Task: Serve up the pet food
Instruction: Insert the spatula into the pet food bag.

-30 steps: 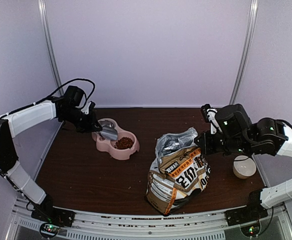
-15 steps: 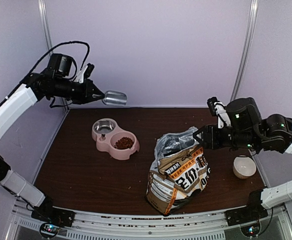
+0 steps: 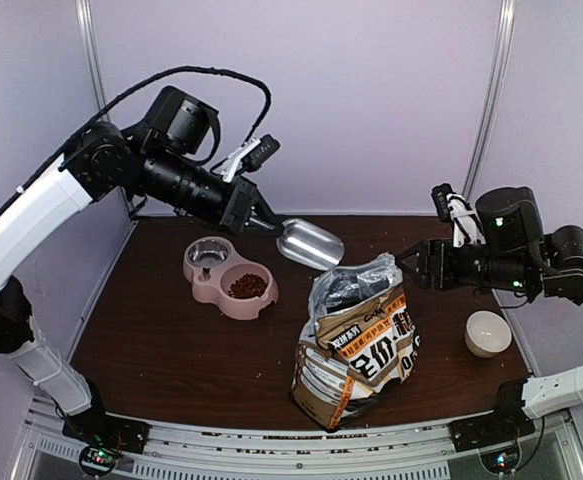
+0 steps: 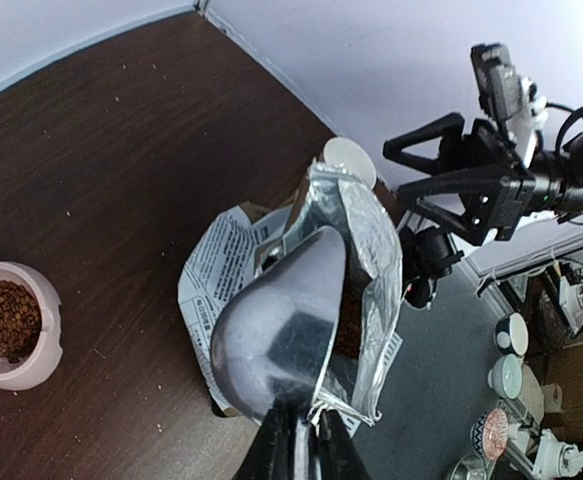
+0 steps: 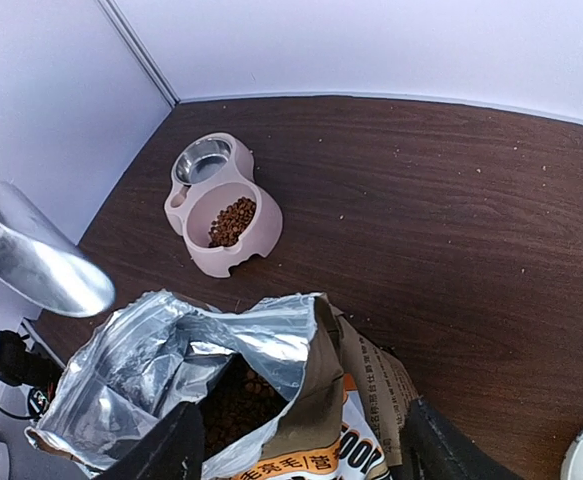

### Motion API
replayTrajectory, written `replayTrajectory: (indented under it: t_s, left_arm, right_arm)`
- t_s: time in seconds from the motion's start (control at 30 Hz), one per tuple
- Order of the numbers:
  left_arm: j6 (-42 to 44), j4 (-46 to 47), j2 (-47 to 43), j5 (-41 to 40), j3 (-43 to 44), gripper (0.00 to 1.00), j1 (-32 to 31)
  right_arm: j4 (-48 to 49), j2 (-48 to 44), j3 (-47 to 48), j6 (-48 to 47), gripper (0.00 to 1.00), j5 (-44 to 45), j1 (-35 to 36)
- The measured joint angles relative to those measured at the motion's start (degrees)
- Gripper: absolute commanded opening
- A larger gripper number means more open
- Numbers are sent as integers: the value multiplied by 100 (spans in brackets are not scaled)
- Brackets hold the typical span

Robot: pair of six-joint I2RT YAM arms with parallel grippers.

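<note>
The pet food bag [image 3: 356,345] stands open at mid-table, with brown kibble [image 5: 233,402] showing inside its foil mouth. More kibble [image 3: 248,286] fills the near basin of the pink feeder [image 3: 207,290]. My left gripper [image 3: 262,219] is shut on the handle of the metal scoop [image 3: 310,244], which hangs in the air just left of the bag's mouth [image 4: 369,235]. The scoop bowl [image 4: 276,330] looks empty. My right gripper [image 3: 418,265] is open just right of the bag's top, its fingers [image 5: 161,452] clear of the bag's rim.
A small white bowl [image 3: 488,333] sits on the table at the right, near the right arm. The feeder's far basin is a bare metal dish [image 3: 208,253]. Purple walls close the back and both sides.
My left arm lifted the scoop from the feeder and swung it right to the bag's mouth. My right gripper opened, let go of the bag's rim and drew back a little to the right.
</note>
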Motion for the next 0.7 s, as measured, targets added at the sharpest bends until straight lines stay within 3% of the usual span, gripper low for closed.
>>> replayTrajectory:
  t_s: [0.23,0.4,0.47,0.57,0.7]
  left_arm:
    - [35,-732,754,-474,435,0,-476]
    - [120,-1163,1351,-866,1123,0,-826]
    - [142,-1287,1526,-1084,1244,0,-968]
    - [140,-1397,1810,-1606,1226,0,-1165]
    - [-20,-732,2000,-2087,553,0,-1440]
  right_arm:
    - [-13,638,234,-68,50,-94,0]
    - [-234,1049,310,-52,11,15,0]
    - [-326,1075,310,-90,0,66,0]
    - [-382,1029,302,9,0,90,0]
    - [-262,975,190,68,0,11,31]
